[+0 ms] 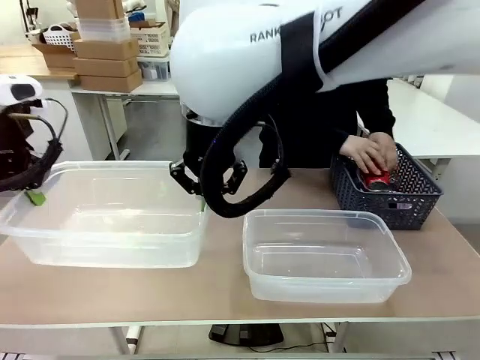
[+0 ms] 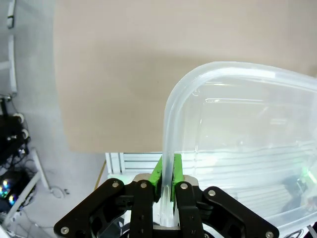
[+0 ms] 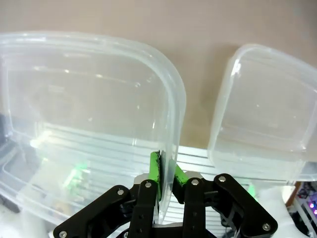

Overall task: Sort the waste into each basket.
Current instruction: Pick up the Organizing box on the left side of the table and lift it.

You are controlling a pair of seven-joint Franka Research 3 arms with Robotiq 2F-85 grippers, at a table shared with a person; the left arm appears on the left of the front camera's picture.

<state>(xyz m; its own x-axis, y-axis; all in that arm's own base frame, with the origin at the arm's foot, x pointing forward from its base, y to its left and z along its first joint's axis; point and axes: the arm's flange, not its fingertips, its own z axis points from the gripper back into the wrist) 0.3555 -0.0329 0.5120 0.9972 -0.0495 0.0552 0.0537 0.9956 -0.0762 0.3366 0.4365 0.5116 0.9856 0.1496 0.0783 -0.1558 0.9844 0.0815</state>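
Both arms are on the large clear tub [image 1: 105, 217], which is held over the left half of the tan table [image 1: 225, 289]. Left gripper [image 2: 167, 174] has its green pads clamped on the tub's rolled rim at a rounded corner; in the front view that is the tub's left end, green pad visible at [image 1: 34, 197]. Right gripper [image 3: 164, 173] is pinched on the wall and rim at the opposite end, near the table's middle. The tub is see-through, rectangular with rounded corners, nothing visible inside, base held up off the table. The smaller clear tub [image 1: 326, 255] stands just right of it, apart, also with nothing visible in it; the right wrist view shows it at [image 3: 267, 109]. At the far right is a dark grey lattice basket [image 1: 386, 196], with a red can [image 1: 377, 178] in it under the person's hand [image 1: 371, 152]. Right arm's white link fills the top of the front view.
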